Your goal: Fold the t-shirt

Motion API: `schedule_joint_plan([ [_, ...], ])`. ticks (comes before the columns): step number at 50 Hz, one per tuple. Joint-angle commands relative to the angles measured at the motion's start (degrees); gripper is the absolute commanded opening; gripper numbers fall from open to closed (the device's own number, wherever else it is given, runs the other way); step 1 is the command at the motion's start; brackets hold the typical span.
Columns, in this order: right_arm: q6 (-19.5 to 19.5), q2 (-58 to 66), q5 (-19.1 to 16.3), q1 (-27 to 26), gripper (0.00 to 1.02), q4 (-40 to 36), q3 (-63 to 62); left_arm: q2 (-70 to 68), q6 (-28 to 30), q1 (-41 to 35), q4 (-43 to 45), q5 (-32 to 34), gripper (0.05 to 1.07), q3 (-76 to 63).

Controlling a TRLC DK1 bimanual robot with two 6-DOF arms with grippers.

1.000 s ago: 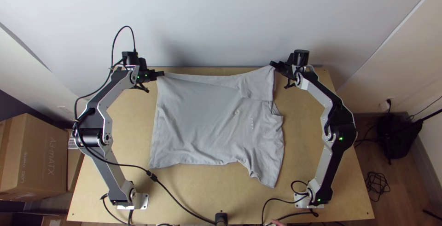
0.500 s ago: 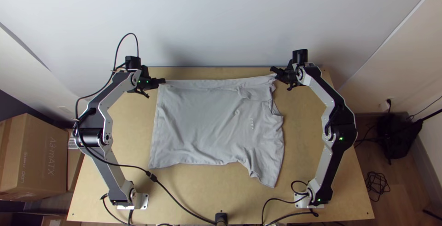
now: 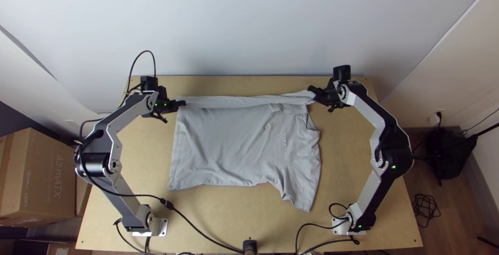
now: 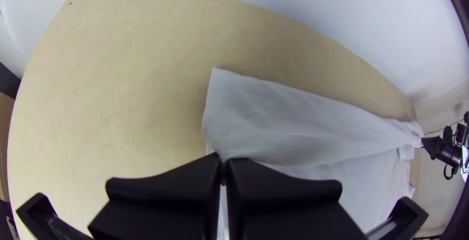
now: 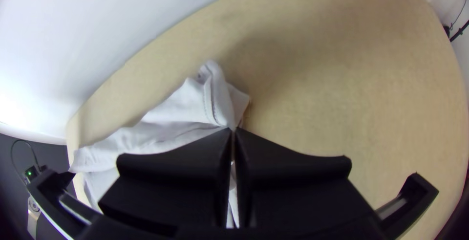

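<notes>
- Grey t-shirt (image 3: 228,148), top view: main panel spread on the table (image 3: 132,156), lying from both sets of jaws toward the arms' bases. Far edge turned into a narrow folded strip (image 3: 234,102).
- Strip axis, top view: long axis spans the gap between the left gripper (image 3: 181,104) and the right gripper (image 3: 313,90). Each arm is nearer its own end; neither has to cross over.
- Next move (judgement): bring both jaws toward the bases together, keeping the strip taut. Unequal travel would skew the fold.
- Left wrist view: jaws clenched with no visible gap, grasping cloth just beside the stitched hem (image 4: 223,110). Cloth extends from these jaws toward the right gripper.
- Right wrist view: jaws clenched, grasping gathered cloth by a stitched seam (image 5: 209,98). A small loose flap (image 5: 238,102) stands just beyond the tips. Cloth runs from these jaws toward the left gripper; uneven bunching here could crease the fold (judgement).
</notes>
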Motion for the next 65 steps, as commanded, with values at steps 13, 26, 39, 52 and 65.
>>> schedule_joint_plan([
  [13,-0.02,-6.93,0.11,0.02,0.02,2.31,-11.35,-5.80,1.04,1.19,4.46,0.96,0.08,-9.29],
  [26,0.51,-9.30,0.28,0.10,0.80,6.00,-16.36,-8.35,2.89,0.67,9.82,-0.27,0.51,-14.83],
  [39,0.77,-22.48,0.28,-2.88,0.98,5.74,-23.13,-13.63,4.12,4.45,8.59,-0.19,0.89,-18.34],
  [52,-0.37,-36.46,0.02,-4.29,0.98,-6.65,-28.49,-24.88,7.37,8.05,1.99,2.36,0.89,-19.75],
  [65,1.13,-45.69,-2.09,-3.50,0.98,-24.93,-35.34,-35.77,7.46,8.75,-5.48,3.86,0.89,-17.81],
])
